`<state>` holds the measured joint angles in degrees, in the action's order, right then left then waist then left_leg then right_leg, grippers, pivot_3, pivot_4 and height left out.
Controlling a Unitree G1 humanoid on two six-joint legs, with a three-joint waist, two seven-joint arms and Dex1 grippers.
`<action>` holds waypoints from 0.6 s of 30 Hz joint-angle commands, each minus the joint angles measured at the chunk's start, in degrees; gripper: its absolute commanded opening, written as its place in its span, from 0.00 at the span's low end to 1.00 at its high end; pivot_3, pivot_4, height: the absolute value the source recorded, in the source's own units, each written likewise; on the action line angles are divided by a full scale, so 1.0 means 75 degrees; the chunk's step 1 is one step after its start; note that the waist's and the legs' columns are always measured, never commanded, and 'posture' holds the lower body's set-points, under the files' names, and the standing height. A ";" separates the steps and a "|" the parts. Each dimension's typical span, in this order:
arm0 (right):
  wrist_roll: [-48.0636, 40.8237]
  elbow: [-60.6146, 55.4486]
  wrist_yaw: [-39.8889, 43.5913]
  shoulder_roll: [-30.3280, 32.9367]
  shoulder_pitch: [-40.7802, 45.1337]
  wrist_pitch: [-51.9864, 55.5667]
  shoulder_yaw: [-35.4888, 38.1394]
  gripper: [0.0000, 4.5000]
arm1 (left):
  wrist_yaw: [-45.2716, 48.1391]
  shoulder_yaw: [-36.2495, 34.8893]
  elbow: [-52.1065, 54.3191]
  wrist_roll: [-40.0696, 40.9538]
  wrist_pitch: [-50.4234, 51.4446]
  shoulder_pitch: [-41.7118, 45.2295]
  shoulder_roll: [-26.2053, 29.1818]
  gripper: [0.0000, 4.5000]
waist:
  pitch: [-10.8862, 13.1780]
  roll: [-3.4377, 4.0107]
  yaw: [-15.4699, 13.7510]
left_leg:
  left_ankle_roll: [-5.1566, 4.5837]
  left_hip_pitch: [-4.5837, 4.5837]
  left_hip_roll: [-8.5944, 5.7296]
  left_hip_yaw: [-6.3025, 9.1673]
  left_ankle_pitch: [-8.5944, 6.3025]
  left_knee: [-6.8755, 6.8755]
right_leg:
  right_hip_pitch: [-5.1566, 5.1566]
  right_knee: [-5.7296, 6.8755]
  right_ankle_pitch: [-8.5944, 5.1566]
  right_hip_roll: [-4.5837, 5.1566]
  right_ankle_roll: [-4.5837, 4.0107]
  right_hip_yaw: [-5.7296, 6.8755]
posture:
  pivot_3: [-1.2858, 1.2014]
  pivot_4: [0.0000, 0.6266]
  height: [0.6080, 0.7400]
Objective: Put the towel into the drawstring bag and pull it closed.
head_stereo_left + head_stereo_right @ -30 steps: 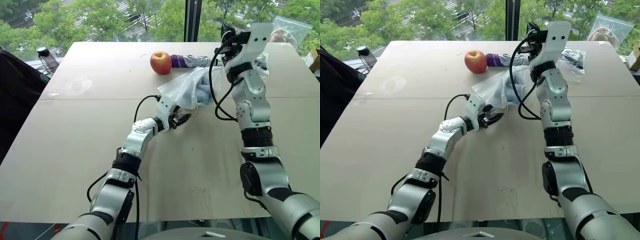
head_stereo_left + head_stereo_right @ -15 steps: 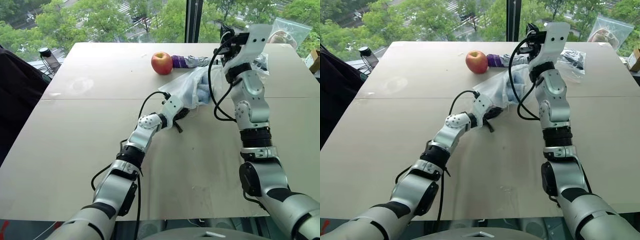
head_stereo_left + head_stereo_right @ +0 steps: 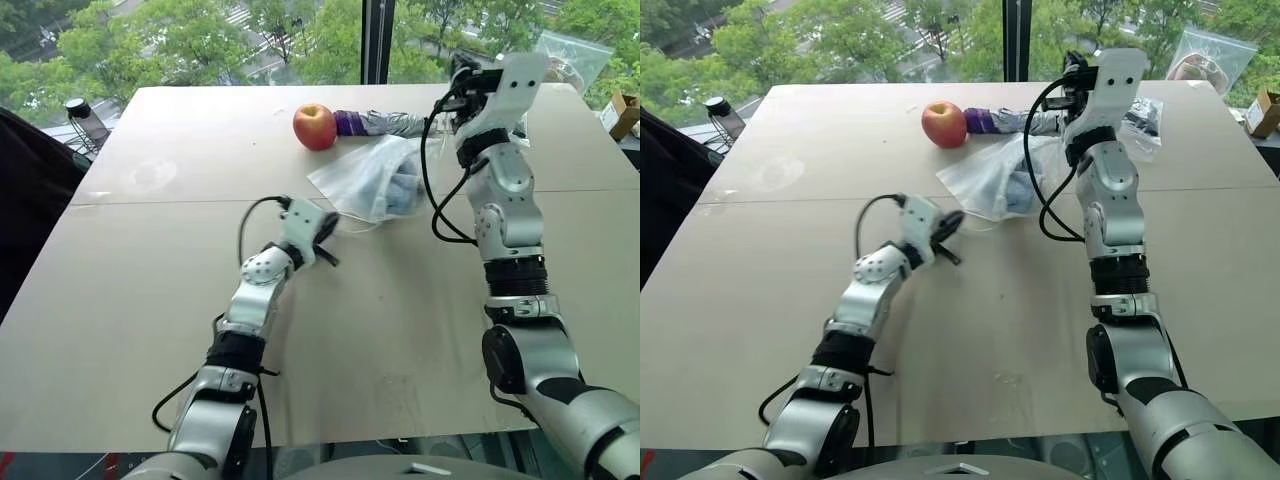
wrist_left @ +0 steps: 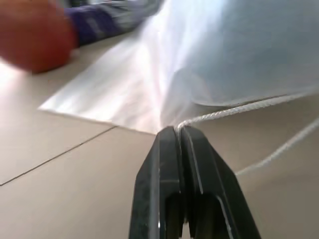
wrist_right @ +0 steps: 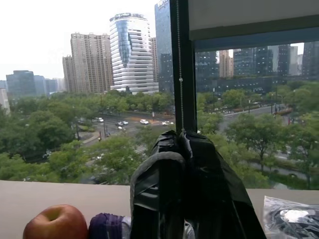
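The white drawstring bag lies on the table, and the light-blue towel shows through its thin fabric. My left gripper sits just left of the bag, low over the table and shut on the bag's thin white cord. In the left wrist view the cord comes out of the closed fingertips and runs to the bag. My right gripper is raised above the bag's far side with its fingers together. I cannot see whether anything is between them.
A red apple and a purple-and-grey rolled item lie behind the bag. A clear plastic bag with black items sits behind my right arm. A bottle stands off the table's far left corner.
My left gripper shifted a little to the left beside the bag and closed on the cord. The bag has sunk flatter onto the table.
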<state>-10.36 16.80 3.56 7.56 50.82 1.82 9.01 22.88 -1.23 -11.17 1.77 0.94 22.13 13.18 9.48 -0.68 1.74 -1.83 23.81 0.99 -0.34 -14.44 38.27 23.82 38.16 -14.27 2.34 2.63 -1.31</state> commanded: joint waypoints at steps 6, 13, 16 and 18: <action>0.0749 0.0424 -0.1356 0.0328 0.0028 -0.0637 0.0441 0.00 | -0.2430 -0.0973 0.1557 -0.1290 -0.0942 -0.0651 0.0309 0.00 | 0.0000 0.0000 -0.0102 | 0.0000 -0.0002 -0.0009 0.0002 0.0000 0.0000 | -0.0002 0.0002 0.0003 0.0013 -0.0003 -0.0001 | 0.52 0.24 1.00; 0.0907 0.0829 -0.2128 0.0484 0.0031 -0.0817 0.0754 0.00 | -0.3909 -0.1315 0.1638 -0.2309 -0.0700 -0.0736 0.0456 0.00 | 0.0000 0.0000 -0.0126 | -0.0001 0.0000 -0.0011 -0.0005 -0.0001 -0.0006 | -0.0001 -0.0005 0.0004 0.0012 -0.0002 0.0014 | 0.52 0.24 1.00; 0.0904 0.0925 -0.2499 0.0529 -0.0048 -0.0777 0.0926 0.00 | -0.4389 -0.1517 0.1557 -0.2481 -0.0363 -0.0776 0.0451 0.00 | 0.0000 0.0000 -0.0125 | -0.0001 0.0000 -0.0010 -0.0004 -0.0001 -0.0008 | -0.0001 -0.0006 0.0004 0.0010 -0.0002 0.0022 | 0.52 0.24 1.00; 0.0914 0.0981 -0.2817 0.0546 -0.0111 -0.0744 0.1073 0.00 | -0.4673 -0.1673 0.1538 -0.2531 -0.0108 -0.0821 0.0411 0.00 | 0.0000 0.0000 -0.0124 | -0.0001 -0.0001 -0.0009 -0.0004 -0.0001 -0.0008 | -0.0001 -0.0005 0.0004 0.0010 -0.0002 0.0022 | 0.52 0.24 1.00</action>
<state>-3.93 25.32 -14.85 10.49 49.93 -2.78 14.74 -9.22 -11.19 -0.75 -16.35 -1.34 16.57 15.88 9.48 -0.68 0.81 -1.83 23.80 0.92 -0.38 -14.45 38.21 23.81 38.13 -14.24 2.41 2.62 -1.15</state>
